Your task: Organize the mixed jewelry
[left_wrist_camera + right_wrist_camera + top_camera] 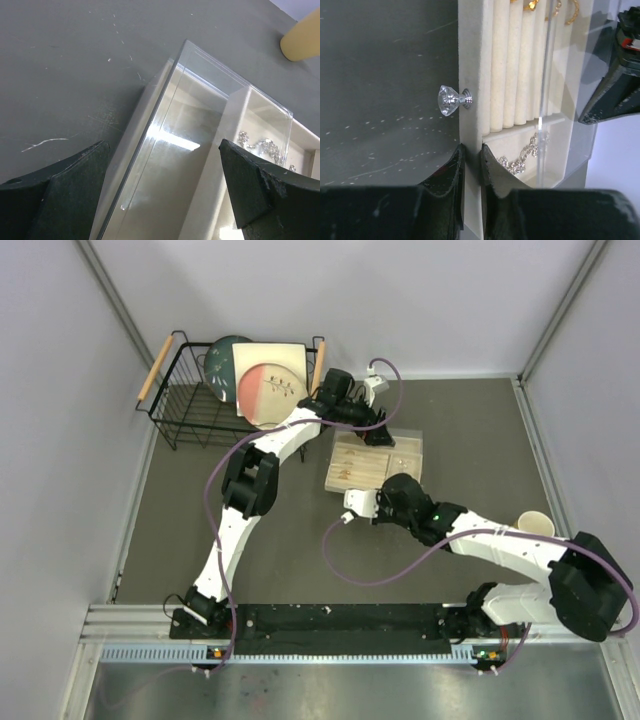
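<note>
A beige compartmented box (pixel 352 472) with a clear cover (pixel 200 125) lies mid-table. Its front wall carries a crystal knob (pixel 451 100). My right gripper (pixel 471 155) is shut on that front wall just below the knob, one finger outside and one inside. In the compartment beside it lies a thin silver chain (pixel 522 157), also visible through the cover (pixel 260 145). Gold pieces (pixel 535 5) sit at the far end of the padded rolls (pixel 515 65). My left gripper (pixel 162 144) is open, its fingers straddling the clear cover at the box's far side.
A black wire basket (pixel 190 405) holding plates (pixel 265 380) stands at the back left. A pale yellow paper cup (pixel 535 525) sits at the right, beside my right arm. Grey walls close the table on three sides.
</note>
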Tool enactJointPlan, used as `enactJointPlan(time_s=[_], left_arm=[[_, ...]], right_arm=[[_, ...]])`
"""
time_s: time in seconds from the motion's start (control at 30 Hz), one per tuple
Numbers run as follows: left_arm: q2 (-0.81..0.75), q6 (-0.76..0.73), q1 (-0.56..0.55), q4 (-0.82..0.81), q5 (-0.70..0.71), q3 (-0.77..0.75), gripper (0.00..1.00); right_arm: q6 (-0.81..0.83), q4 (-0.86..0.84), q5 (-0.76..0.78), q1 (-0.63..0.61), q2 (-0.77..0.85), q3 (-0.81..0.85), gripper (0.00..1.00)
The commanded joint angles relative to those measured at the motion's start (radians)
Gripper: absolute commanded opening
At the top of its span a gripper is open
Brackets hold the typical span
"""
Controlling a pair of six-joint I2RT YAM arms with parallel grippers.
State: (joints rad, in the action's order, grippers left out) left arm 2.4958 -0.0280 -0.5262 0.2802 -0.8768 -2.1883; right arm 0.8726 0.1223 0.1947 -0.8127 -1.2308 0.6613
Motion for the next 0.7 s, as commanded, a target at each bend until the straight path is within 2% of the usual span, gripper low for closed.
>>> enactJointPlan(time_s=[0.0, 0.3, 0.5, 0.6, 0.67], left_arm=[[0.002, 0.004, -0.001, 0.033, -0.031, 0.041, 0.96], [-0.008, 0.010, -0.003, 0.022, -0.040, 0.058, 0.95], [-0.018, 0.011, -0.003, 0.017, -0.044, 0.068, 0.95], [-0.026, 0.010, -0.003, 0.019, -0.044, 0.074, 0.95], [-0.031, 0.008, -0.003, 0.019, -0.042, 0.076, 0.95]], right_arm=[[0.062, -0.184, 0.117, 0.032, 0.001, 0.124, 0.15], [0.075, -0.208, 0.144, 0.069, -0.062, 0.164, 0.27], [0.080, -0.225, 0.164, 0.075, -0.098, 0.166, 0.29], [0.052, -0.184, 0.154, 0.076, -0.067, 0.170, 0.29], [0.010, -0.093, 0.126, 0.076, -0.029, 0.185, 0.30]])
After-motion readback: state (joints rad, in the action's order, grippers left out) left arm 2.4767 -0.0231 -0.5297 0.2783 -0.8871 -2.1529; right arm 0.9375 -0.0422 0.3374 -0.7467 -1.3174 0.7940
